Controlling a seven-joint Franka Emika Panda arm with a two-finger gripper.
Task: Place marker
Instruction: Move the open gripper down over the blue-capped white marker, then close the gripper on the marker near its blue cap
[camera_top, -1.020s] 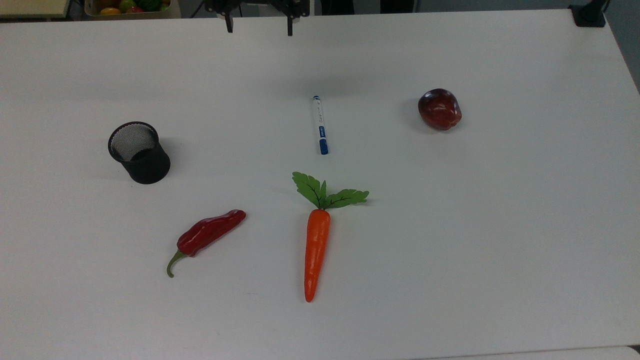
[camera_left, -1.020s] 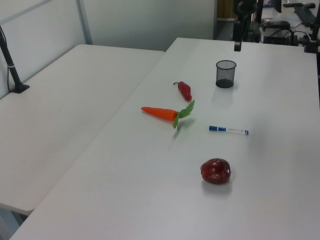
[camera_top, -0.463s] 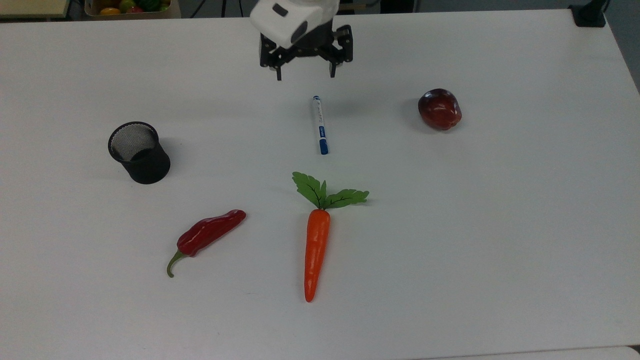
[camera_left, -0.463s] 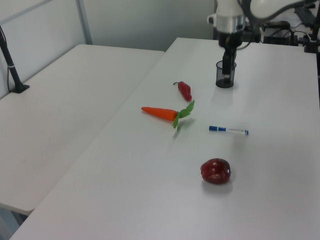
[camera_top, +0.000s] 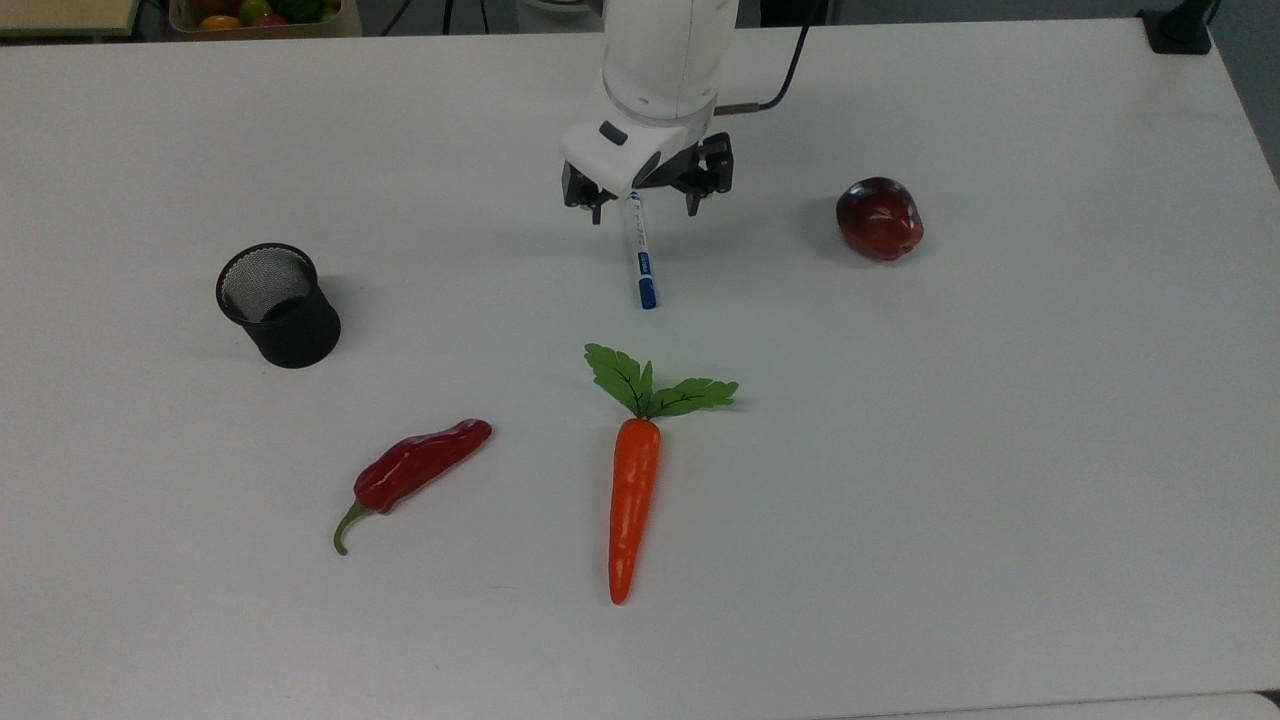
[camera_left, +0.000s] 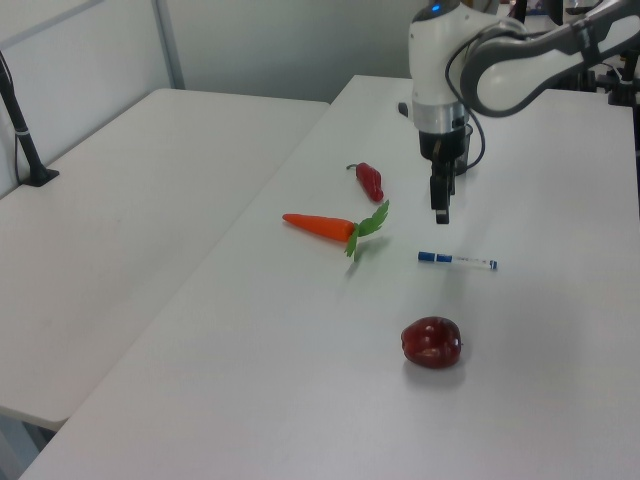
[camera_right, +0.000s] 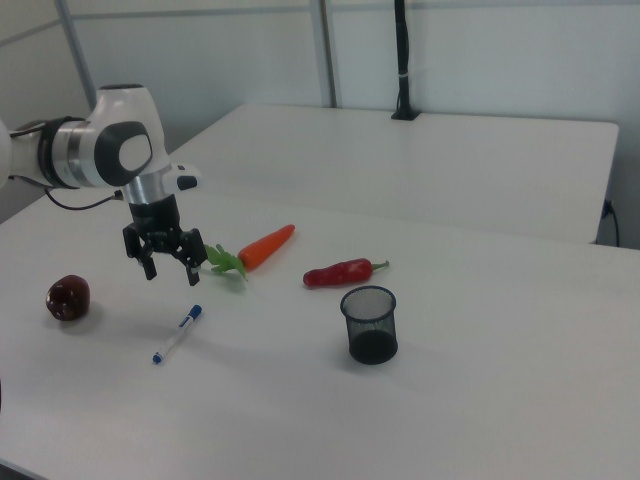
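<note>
White table (camera_top: 1000, 450), wide and bright. In the top view, going left to right: black mesh cup (camera_top: 278, 305), red chili (camera_top: 420, 465), carrot (camera_top: 632, 500), dark red apple (camera_top: 879, 218). The arm's white body reaches the far tip of the marker (camera_top: 641, 255) in the top view. The tool (camera_top: 644, 211) hangs above that end, fingers spread wide, gripping nothing. In the right view the marker lies flat on the table, below the tool and apart from it.

In the top view, the gripper (camera_top: 645, 207) reaches the marker's (camera_top: 641, 258) far end, and the picture's upper edge cuts off the arm (camera_top: 668, 50).
</note>
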